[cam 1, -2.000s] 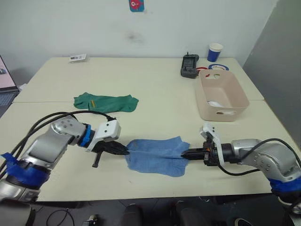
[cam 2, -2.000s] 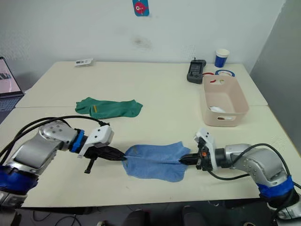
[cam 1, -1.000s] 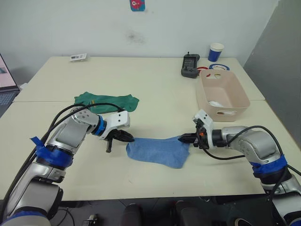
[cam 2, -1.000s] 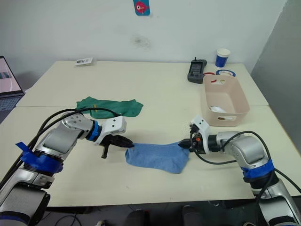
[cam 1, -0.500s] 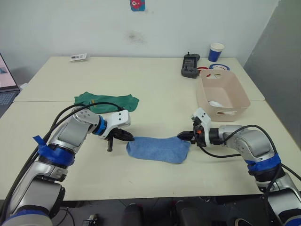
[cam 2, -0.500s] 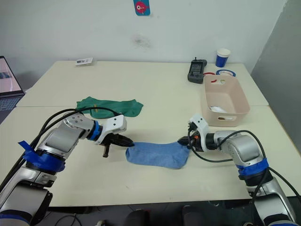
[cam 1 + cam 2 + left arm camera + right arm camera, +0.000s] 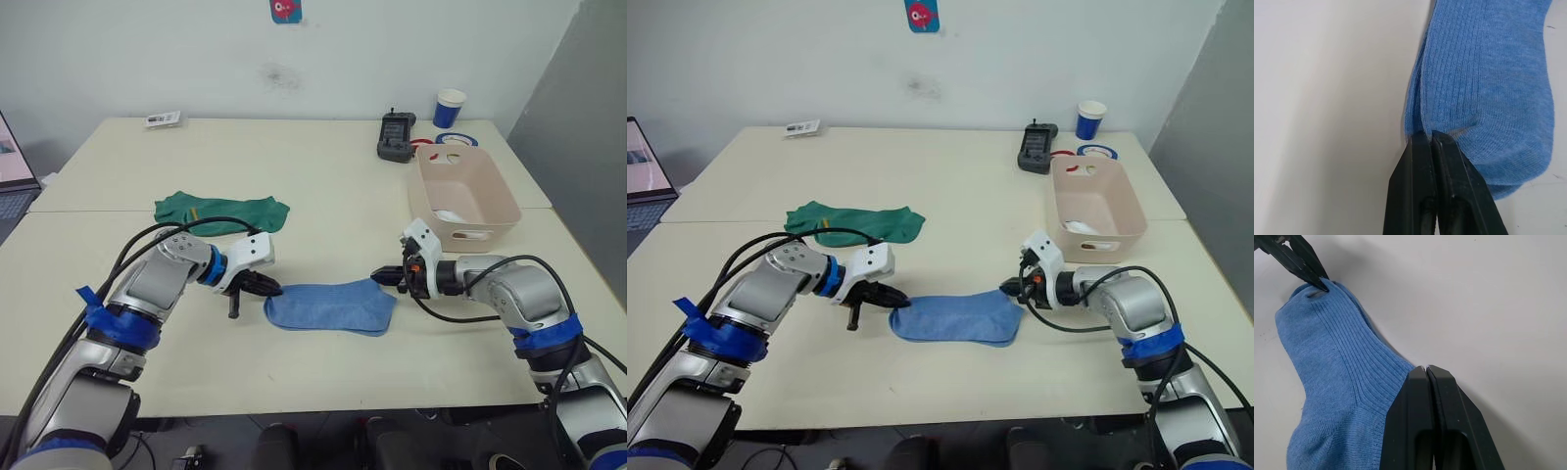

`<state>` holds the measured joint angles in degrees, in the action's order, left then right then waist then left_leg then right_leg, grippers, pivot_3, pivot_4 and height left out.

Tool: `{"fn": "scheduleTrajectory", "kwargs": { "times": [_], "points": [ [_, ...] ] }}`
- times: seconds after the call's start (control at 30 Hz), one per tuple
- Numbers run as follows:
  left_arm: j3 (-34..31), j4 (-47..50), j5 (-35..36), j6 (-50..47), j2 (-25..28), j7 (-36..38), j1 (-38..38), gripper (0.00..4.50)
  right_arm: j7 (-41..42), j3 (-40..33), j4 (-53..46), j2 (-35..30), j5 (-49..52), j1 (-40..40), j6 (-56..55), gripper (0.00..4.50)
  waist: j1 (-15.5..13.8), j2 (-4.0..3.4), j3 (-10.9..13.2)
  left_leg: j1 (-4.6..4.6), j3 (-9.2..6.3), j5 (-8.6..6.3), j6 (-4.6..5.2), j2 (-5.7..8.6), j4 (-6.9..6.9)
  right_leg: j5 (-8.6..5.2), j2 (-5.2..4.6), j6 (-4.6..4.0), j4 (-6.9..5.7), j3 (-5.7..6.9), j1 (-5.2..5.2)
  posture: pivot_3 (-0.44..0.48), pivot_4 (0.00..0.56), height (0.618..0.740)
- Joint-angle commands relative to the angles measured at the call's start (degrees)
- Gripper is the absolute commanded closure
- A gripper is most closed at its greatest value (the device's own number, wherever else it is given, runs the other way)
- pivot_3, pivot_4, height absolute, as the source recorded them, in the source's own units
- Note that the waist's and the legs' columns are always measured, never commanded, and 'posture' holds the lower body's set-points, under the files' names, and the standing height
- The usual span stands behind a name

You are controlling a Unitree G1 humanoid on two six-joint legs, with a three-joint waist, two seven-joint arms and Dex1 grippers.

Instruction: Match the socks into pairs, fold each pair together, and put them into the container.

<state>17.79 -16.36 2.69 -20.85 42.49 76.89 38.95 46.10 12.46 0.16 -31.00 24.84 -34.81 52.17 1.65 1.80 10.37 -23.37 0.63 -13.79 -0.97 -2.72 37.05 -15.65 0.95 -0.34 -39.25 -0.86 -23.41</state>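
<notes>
Light blue socks (image 7: 331, 306) lie stacked as one flat pair at centre-bottom of the left eye frame, on the near part of the beige table (image 7: 323, 186), long axis running left-right across the frame.

Left gripper (image 7: 271, 288) pinches the left end of the pair, fingers closed tight on the fabric edge. Left wrist view confirms it: both black fingertips (image 7: 1429, 142) pressed together with the ribbed blue knit bunching at the tip.

Right gripper (image 7: 380, 277) clamps the right end of the same pair. In the right wrist view its fingers (image 7: 1426, 377) are shut with no gap, tips on the cuff rib; the left gripper's tip (image 7: 1322, 285) shows at the far end of the sock in the upper left of that frame.

Dark green socks (image 7: 221, 211) lie flat left of centre, above the left arm in frame, small yellow mark visible, well apart from the blue pair.

Container (image 7: 487, 211), beige-pink tub, sits right of centre, above the right arm. Something white (image 7: 449, 215) lies on its floor; can't tell what exactly.

Upper right of frame: black handheld device (image 7: 395, 135), blue-and-white paper cup (image 7: 449, 108), tape roll (image 7: 457, 140) just above the tub. Small card (image 7: 162, 119) at upper left on the table.
</notes>
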Motion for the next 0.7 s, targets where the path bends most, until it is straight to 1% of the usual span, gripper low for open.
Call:
{"fn": "scheduleTrajectory", "kwargs": {
  "times": [0.03, 0.1, 0.2, 0.27, 0.3, 0.33, 0.4, 0.43, 0.5, 0.6, 0.67, 0.7],
  "points": [
    [-1.23, 0.95, 0.4, 0.13, 0.23, -0.16, -0.04, 4.46, 0.15, -0.99, -2.3, -0.42, -0.32, 0.07, -0.18, 4.5, 0.0, 0.0, 0.0, 0.0, 0.0, 0.0, 0.0, 0.0, 0.0, 0.04, 0.0, -0.06, 0.0, -0.01, 0.0, 0.0, 0.15, 0.74],
    [-1.3, 1.05, 0.57, 1.04, 0.39, 0.2, -0.29, 4.46, 0.28, -1.32, -2.82, -0.5, -0.3, 0.2, 0.04, 4.5, 0.01, 0.0, 0.0, 0.0, 0.0, 0.0, 0.0, 0.01, 0.0, 0.09, 0.0, -0.15, 0.0, -0.02, 0.0, 0.0, 0.15, 0.74],
    [-1.74, 1.03, 1.27, 1.12, 0.52, 0.8, -0.3, 3.83, 0.03, -2.14, -3.2, -0.35, -0.45, 0.19, -0.28, 3.81, 0.02, 0.0, 0.0, 0.0, 0.0, 0.0, 0.0, 0.01, 0.0, 0.09, 0.0, -0.15, 0.0, -0.01, 0.0, 0.0, 0.15, 0.74],
    [-2.07, 1.14, 1.72, 0.36, 0.53, 0.82, -0.1, 3.19, -0.28, -2.64, -3.35, -0.31, -0.48, 0.12, -0.24, 3.13, 0.02, 0.0, 0.0, 0.01, 0.01, 0.0, 0.0, 0.01, 0.0, 0.08, 0.0, -0.14, 0.0, -0.01, 0.0, 0.0, 0.15, 0.74],
    [-2.55, 1.06, 1.56, 0.7, 0.78, 0.14, 0.21, 2.92, -0.64, -3.4, -4.23, -0.46, -0.23, 0.34, -0.14, 2.8, 0.02, 0.0, 0.0, 0.01, 0.0, 0.0, 0.0, 0.01, 0.0, 0.08, 0.0, -0.13, -0.01, -0.01, 0.0, 0.0, 0.15, 0.74],
    [-3.11, 0.93, 1.16, 1.59, 0.86, -1.15, 0.55, 2.55, -0.51, -3.88, -5.31, -0.85, -0.1, 0.67, -0.58, 2.41, 0.01, 0.0, 0.0, 0.0, 0.0, 0.0, 0.0, 0.01, 0.0, 0.08, 0.0, -0.13, -0.01, -0.01, 0.0, 0.0, 0.15, 0.74],
    [-5.64, 3.0, 3.29, -1.22, 0.29, -2.9, 0.86, 1.88, -0.83, -6.4, -8.07, -0.38, 1.93, 1.62, 0.2, 1.66, -0.01, 0.0, 0.0, 0.0, -0.01, 0.0, 0.0, 0.01, 0.0, 0.08, 0.0, -0.13, 0.0, -0.01, -0.01, 0.0, 0.15, 0.74],
    [-6.83, 4.78, 4.84, -2.72, 0.1, -3.11, 0.58, 1.65, -0.66, -7.33, -9.61, -0.24, 2.81, 2.22, 0.29, 1.38, 0.0, 0.0, 0.0, -0.01, -0.04, 0.0, 0.0, 0.0, 0.0, 0.08, -0.01, -0.14, 0.0, -0.01, -0.01, 0.0, 0.15, 0.74],
    [-9.53, 9.65, 7.72, -3.73, -0.24, -4.03, -1.33, 1.65, 0.07, -7.4, -13.76, -0.62, 2.93, 4.39, -2.25, 1.38, 0.0, 0.0, 0.0, -0.02, -0.09, 0.0, 0.0, 0.0, 0.0, 0.07, -0.02, -0.13, 0.0, 0.0, -0.01, 0.0, 0.15, 0.74],
    [-12.97, 18.11, 12.3, -2.71, -1.46, -5.15, -5.99, 1.65, 0.16, -4.25, -17.84, -0.81, -0.75, 7.46, -8.73, 1.38, 0.12, 0.0, 0.0, 0.0, -0.14, 0.0, 0.0, -0.01, -0.01, 0.07, -0.09, -0.12, 0.0, -0.03, 0.0, 0.0, 0.15, 0.74],
    [-14.04, 23.87, 15.27, -4.95, -3.06, -7.11, -10.09, 1.62, -1.33, -2.67, -18.79, 1.09, -2.05, 9.25, -11.19, 1.78, 0.15, 0.0, -0.01, 0.02, -0.15, 0.0, -0.01, -0.02, -0.02, 0.07, -0.13, -0.11, -0.01, -0.05, 0.01, 0.0, 0.15, 0.74],
    [-13.77, 25.69, 15.21, -3.58, -3.47, -7.7, -12.56, 2.01, -1.89, -1.25, -18.71, 1.89, -3.53, 10.09, -13.24, 1.97, 0.23, 0.0, -0.01, 0.02, -0.15, 0.01, -0.01, -0.03, -0.01, 0.05, -0.14, -0.08, -0.01, -0.06, 0.01, 0.0, 0.15, 0.74]
  ]
}}
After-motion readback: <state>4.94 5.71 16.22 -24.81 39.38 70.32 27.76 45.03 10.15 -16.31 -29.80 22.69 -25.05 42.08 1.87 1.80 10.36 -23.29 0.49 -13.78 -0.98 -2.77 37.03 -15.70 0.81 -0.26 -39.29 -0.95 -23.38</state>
